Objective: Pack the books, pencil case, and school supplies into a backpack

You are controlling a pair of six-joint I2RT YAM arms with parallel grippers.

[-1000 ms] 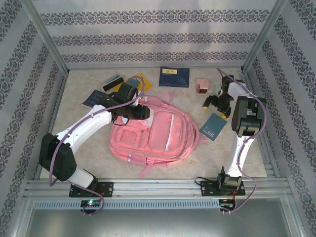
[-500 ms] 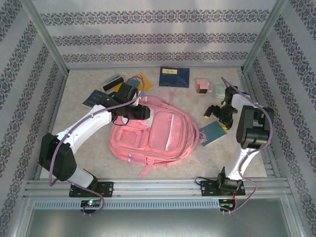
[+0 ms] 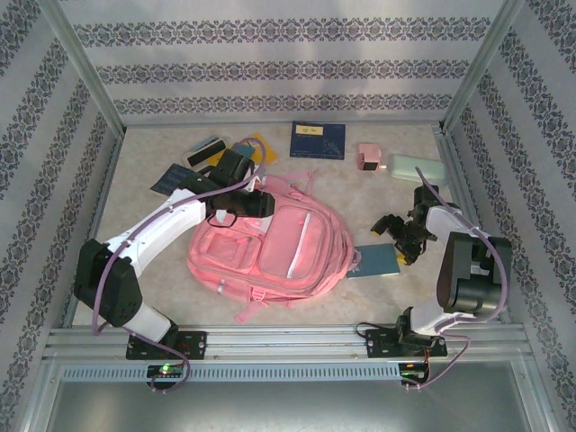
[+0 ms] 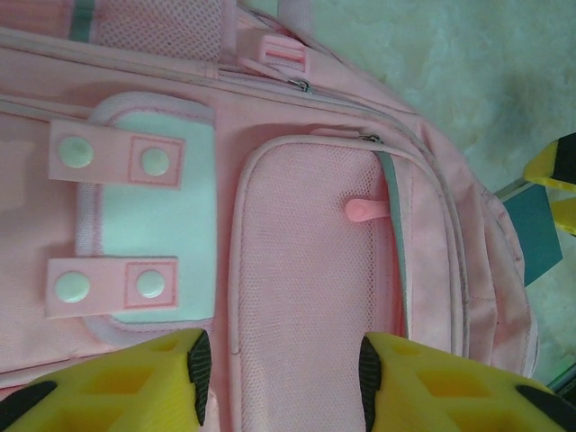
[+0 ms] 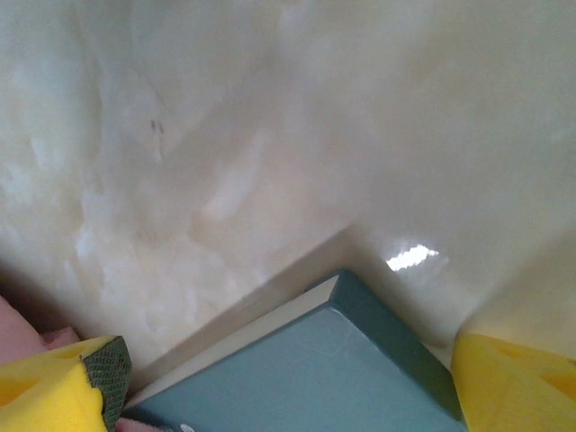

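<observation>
Top external: right end effector (image 3: 391,240), low, spread at teal book (image 3: 375,263); left end effector (image 3: 268,205) spread over backpack (image 3: 292,256).

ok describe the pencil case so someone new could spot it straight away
Start at the big pink backpack in the middle and look to the far right corner. The pencil case lies there beside a small pink block; it is the pale mint-green oblong pouch, longer than the block.

pink cloth backpack (image 3: 270,252), mesh pocket (image 4: 306,270), glossy stone-look table (image 5: 270,135), matt teal book (image 5: 306,378)
</observation>
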